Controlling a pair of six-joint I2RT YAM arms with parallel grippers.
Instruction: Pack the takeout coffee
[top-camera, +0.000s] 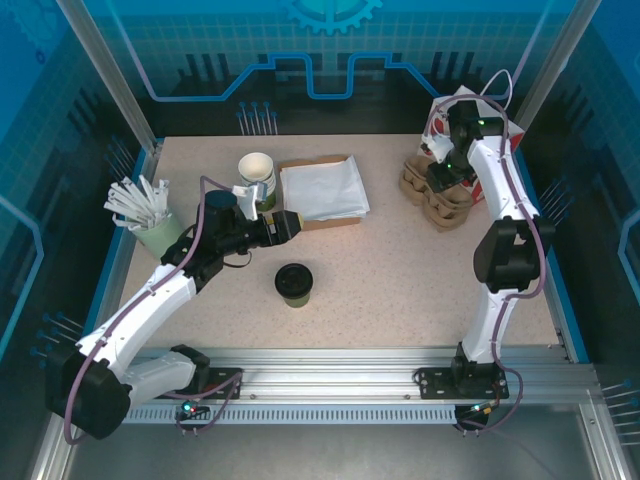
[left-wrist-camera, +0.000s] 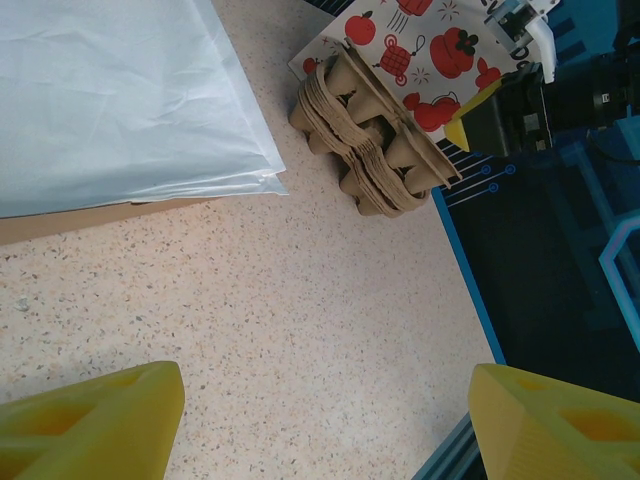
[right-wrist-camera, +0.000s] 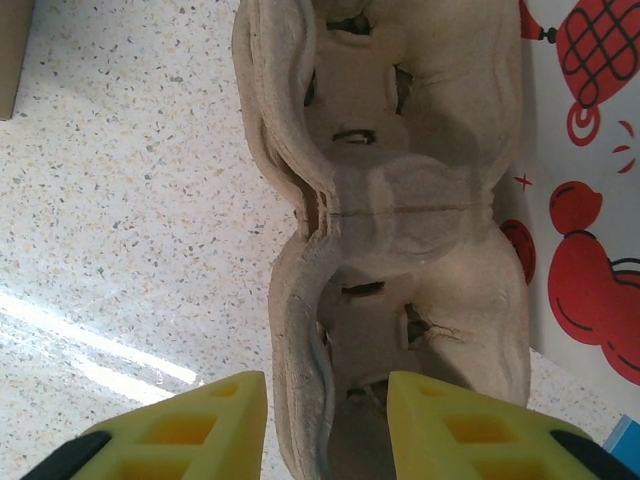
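Table (top-camera: 400, 290), near to far.

- Takeout coffee (top-camera: 294, 282): upright on the table, centre, nearer than everything else on the table. Black lid on. Nothing touching it.
- Left gripper (top-camera: 291, 224): just beyond the coffee and slightly left, held well above the table and pointing right. In the left wrist view the yellow fingers (left-wrist-camera: 90, 425) are wide apart, with bare tabletop between them. Holds nothing.
- Mint cup of white sticks (top-camera: 157, 228): left side, near the left arm's forearm. The sticks fan out to the far left.
- Stack of white bags (top-camera: 322, 188): centre-far, lying flat on a brown card.
- Open cup (top-camera: 257, 172): upright, just left of the bags.
- Brown pulp tray stack (top-camera: 430, 205): far right.
- Right gripper (right-wrist-camera: 327, 420): down at the tray stack. Jaws narrowly apart, just above the rim of the top tray, one finger outside it and one over a cup well. The pads do not press on the rim.
- Red-on-white printed sheet (left-wrist-camera: 430, 50): just right of and beyond the trays.
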